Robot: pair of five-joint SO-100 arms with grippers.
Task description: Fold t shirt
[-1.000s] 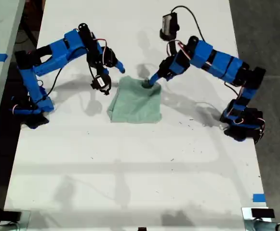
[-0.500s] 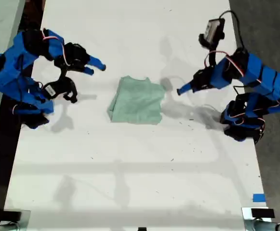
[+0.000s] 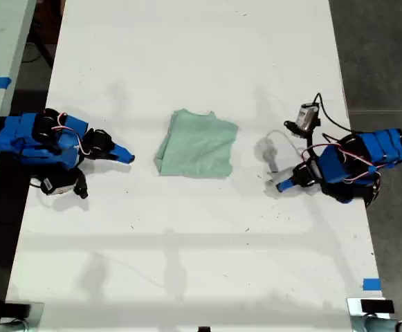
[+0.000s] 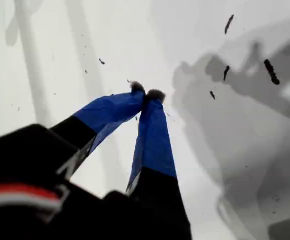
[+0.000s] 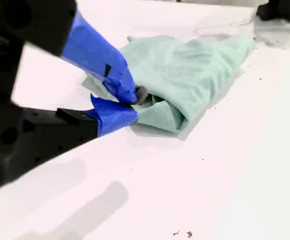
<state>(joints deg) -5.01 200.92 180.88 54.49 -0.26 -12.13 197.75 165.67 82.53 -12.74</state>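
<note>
The t shirt (image 3: 197, 145) lies folded into a small pale mint-green rectangle on the white table (image 3: 187, 242), near its middle. My second gripper (image 3: 128, 158) rests low at the exterior view's left, shut and empty, pointing at the shirt with a gap between them. In the second wrist view its tips (image 5: 132, 102) meet in front of the shirt's (image 5: 184, 75) rolled edge. My first gripper (image 3: 281, 185) sits low at the exterior view's right, shut, apart from the shirt. Its tips (image 4: 145, 93) touch each other over bare table.
Dark specks (image 4: 269, 71) dot the table by my first gripper. A wrist camera with a cable (image 3: 304, 119) sticks up from the first arm. Blue tape (image 3: 371, 284) marks the table's edge at the exterior view's lower right. Grey floor (image 3: 387, 55) lies beyond.
Both arms have pulled away from the t shirt and folded down low at their own sides. The first gripper, earlier at the shirt's top edge, has left it. The shirt lies still.
</note>
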